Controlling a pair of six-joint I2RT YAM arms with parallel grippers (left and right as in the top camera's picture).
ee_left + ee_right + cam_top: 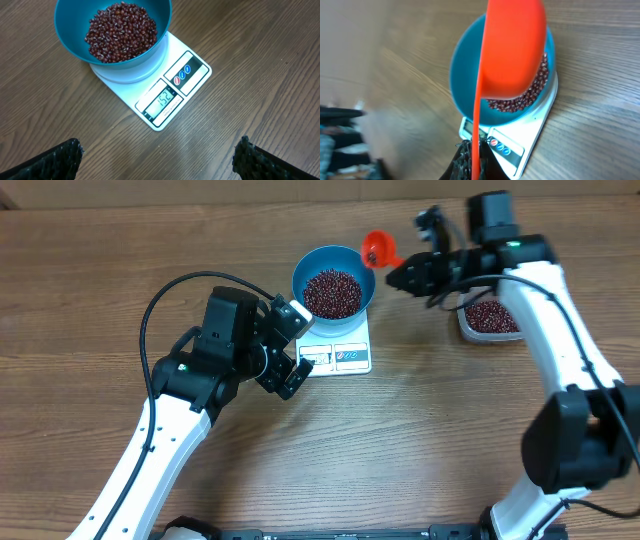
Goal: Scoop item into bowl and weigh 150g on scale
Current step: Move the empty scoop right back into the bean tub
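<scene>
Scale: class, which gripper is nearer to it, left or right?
Left. The left gripper sits open beside the scale, at its display end; the right gripper, shut on the orange scoop, is beyond the bowl.

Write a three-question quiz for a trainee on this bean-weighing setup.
1. True or false: the bowl, holding beans, stands on the scale.
2. What does the right claw grip? A. an orange scoop B. the bowl C. nothing
3. Fill in the blank: the left claw hangs beside the scale with its jaws ____ (open or shut).
Key: 1 true; 2 A; 3 open.
</scene>
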